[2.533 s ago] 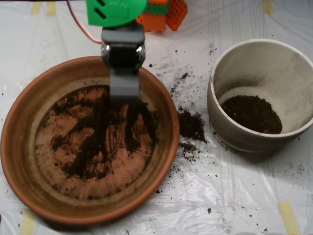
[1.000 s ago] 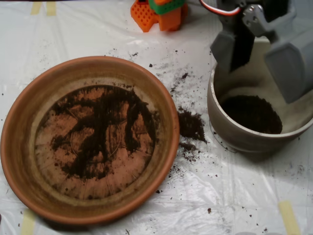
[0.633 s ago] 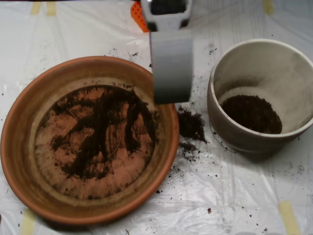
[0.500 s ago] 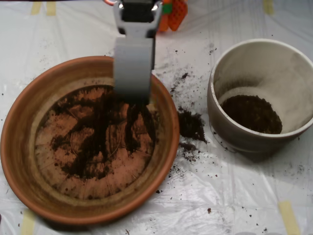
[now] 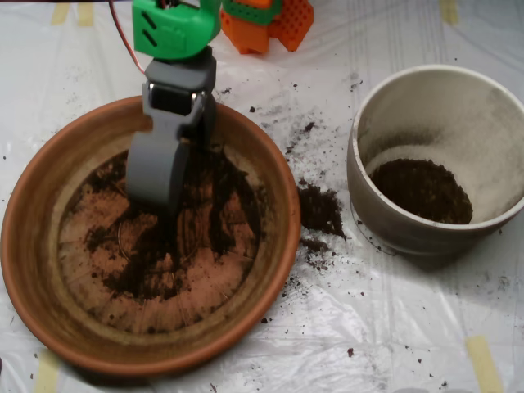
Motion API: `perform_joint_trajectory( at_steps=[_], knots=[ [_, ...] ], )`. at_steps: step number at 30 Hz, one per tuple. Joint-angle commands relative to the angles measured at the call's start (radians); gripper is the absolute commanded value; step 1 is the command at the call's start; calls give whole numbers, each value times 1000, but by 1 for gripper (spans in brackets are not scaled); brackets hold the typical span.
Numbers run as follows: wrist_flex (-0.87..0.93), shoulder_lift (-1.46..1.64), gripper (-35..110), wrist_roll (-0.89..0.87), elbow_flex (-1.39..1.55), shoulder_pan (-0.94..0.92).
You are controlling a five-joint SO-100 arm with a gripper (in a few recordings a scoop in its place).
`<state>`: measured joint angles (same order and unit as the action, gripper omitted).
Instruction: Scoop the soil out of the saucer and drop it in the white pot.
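1. In the overhead view, inside the saucer, the grey scoop hangs over the upper left part of the dish floor, its tip pointing down the picture toward the saucer's middle.
2. The scoop's shells appear from above as one closed grey block. Whether they are parted underneath or clenched on soil I cannot tell.
3. The soil lies as a thin, streaky dark smear on the saucer floor. Most of it sits directly beyond the scoop's tip, toward the saucer's centre and lower half, with another streak just to the right of the scoop.
4. The scoop's long axis runs from the saucer's top rim toward its centre, roughly in line with the longest soil streak, so a push along that axis would likely gather the most.
5. The white pot stands well to the right of the saucer, apart from it, with a dark heap of soil already at its bottom.
6. Between saucer and pot, just beside the saucer's right rim, a spilled clump rests on the plastic sheet.
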<state>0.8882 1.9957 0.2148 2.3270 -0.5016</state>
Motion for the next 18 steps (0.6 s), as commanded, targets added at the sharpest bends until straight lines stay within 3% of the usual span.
perform_joint_trajectory(
  at_steps=[1, 18],
  knots=[
    [20, -167, 50, 23, -184, -38],
    [256, -762, 55, -20, -825, -64]
  ],
)
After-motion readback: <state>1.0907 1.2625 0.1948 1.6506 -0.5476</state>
